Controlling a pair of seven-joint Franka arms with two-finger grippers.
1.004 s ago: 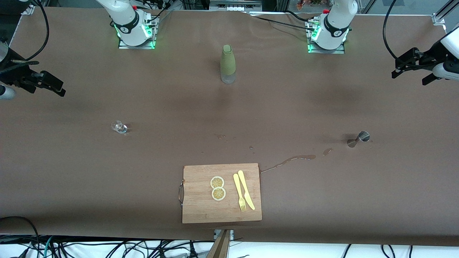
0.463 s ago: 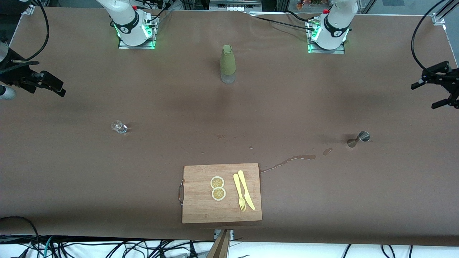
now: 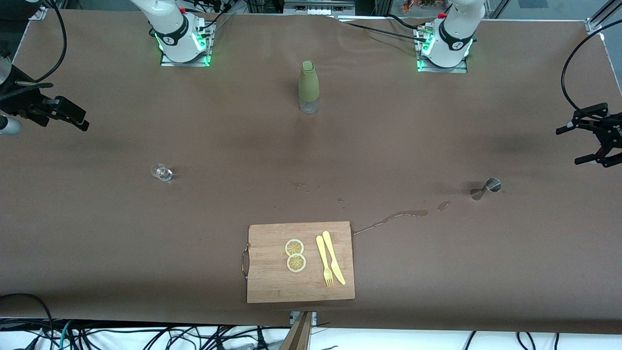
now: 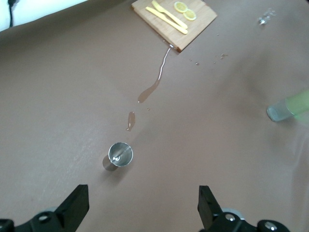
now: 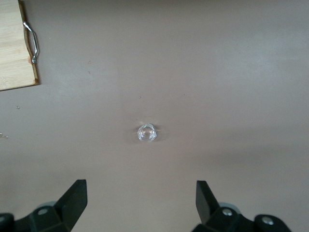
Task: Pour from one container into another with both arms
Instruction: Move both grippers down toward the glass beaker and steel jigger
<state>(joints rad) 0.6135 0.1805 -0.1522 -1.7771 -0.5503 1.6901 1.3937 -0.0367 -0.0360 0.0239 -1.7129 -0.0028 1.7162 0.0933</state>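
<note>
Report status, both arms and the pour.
Left gripper open, over the table near the metal jigger. Right gripper open, waiting at its table end. Small glass untouched. Spilled liquid by the cutting board.

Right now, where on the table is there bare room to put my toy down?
The widest bare patch lies between the small clear glass, the green-sleeved bottle and the wooden cutting board. Another lies between the bottle and the small metal measuring cup. Avoid the wet spill trail running from the board toward that cup.
</note>
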